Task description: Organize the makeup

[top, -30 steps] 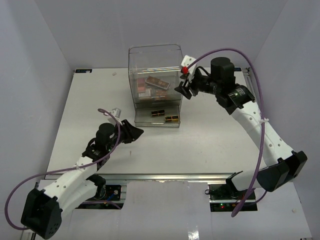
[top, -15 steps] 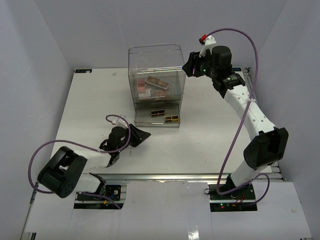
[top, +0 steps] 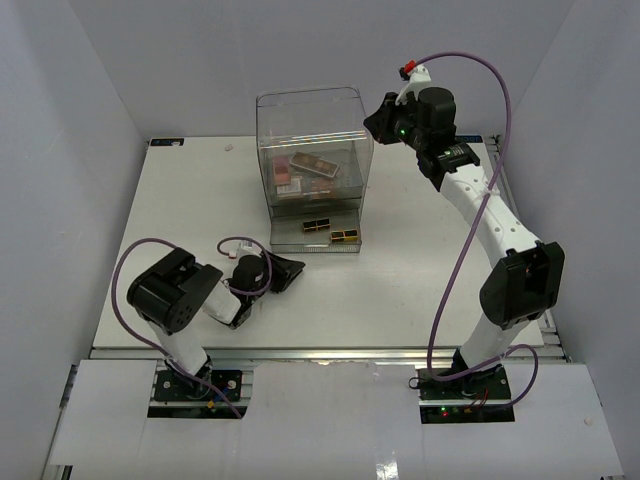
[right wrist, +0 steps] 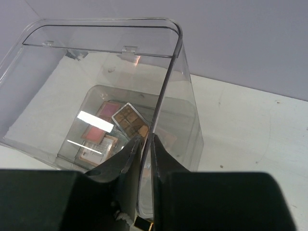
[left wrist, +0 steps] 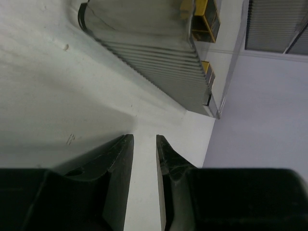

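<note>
- Right gripper (right wrist: 144, 147) sits at the far right top of the clear box (top: 300, 125) — fingers drawn close around its right wall, which looks like a pinch on the rim.
- Left gripper (left wrist: 144, 140) is low over the table (top: 400, 290), near left of the box. Its fingers are a slim gap apart, with nothing between.
- The makeup (right wrist: 126, 119): pink and brown palettes lie loose in the box's upper compartment. Small gold-edged pieces (top: 331, 231) sit in the open drawer (top: 290, 238) on the near side.
- Likely step — steadying the box. Keep the pinch light and square on the wall, since thin plastic may flex and the box could tip or slide.
- The left should meet the drawer front flat, not at a corner.
</note>
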### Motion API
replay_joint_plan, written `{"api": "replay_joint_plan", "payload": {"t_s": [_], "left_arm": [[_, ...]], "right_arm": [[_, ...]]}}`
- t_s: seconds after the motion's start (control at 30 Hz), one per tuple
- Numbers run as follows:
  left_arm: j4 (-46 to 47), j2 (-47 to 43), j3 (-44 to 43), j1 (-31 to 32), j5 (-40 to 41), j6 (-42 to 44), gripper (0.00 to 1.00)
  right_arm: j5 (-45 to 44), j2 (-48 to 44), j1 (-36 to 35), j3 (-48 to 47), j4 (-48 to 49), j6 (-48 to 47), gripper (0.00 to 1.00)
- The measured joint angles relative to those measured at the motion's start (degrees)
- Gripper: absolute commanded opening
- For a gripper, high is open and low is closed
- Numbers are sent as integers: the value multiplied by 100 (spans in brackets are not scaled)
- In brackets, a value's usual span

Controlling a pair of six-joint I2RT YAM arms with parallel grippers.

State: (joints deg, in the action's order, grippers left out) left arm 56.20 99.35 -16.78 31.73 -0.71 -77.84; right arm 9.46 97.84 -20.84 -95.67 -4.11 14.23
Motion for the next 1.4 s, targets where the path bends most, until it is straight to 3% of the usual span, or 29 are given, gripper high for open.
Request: {"api": "replay_joint_plan", "payload": {"t_s": [0.47,1.03,1.13,1.3,1.4], "left_arm": [[801,1849,-1702,199,494,-1134,37],[174,2214,-2791,-100,772,-1367,45],[12,2214,-2842,-139,650,-1320,47],[-67,2214,-2913,-235,452,-1191,48],[30,2205,-2857,-310,379,-1118,50]], "right_arm": [[17,-93,28,280,375,232,8],[123,-159,63,465,584,333,11],[133,-160,63,467,590,332,28],[379,-178,30,467,409,195,66],[424,-279,17,497,233,-15,76]]}}
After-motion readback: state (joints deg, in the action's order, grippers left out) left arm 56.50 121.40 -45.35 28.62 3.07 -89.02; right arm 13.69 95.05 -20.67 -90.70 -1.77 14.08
